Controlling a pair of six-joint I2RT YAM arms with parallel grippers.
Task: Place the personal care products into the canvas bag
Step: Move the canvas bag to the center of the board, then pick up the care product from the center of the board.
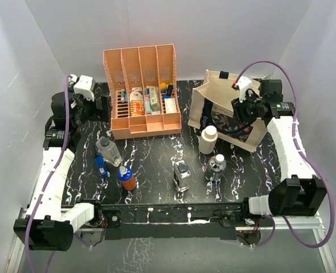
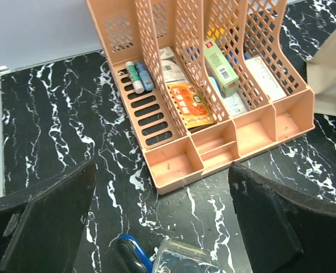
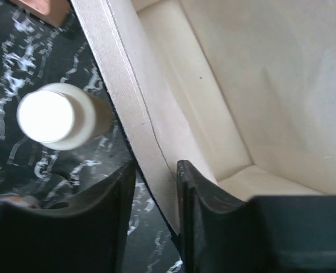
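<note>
The cream canvas bag stands open at the right rear. My right gripper straddles its front wall, one finger inside and one outside, closing on the wall. The bag looks empty inside. The white cylinder bottle stands just in front of the bag and shows in the right wrist view. The dark round white-topped bottle and clear square dark-capped bottle stand at centre front. The clear grey-capped bottle, small blue bottle and orange-brown blue-capped bottle stand at left. My left gripper is open and empty.
The orange four-slot file rack stands at the rear centre, holding small packs and pens. In the left wrist view the rack's front tray lies ahead, with the blue bottle and clear bottle at the bottom edge. White walls enclose the table.
</note>
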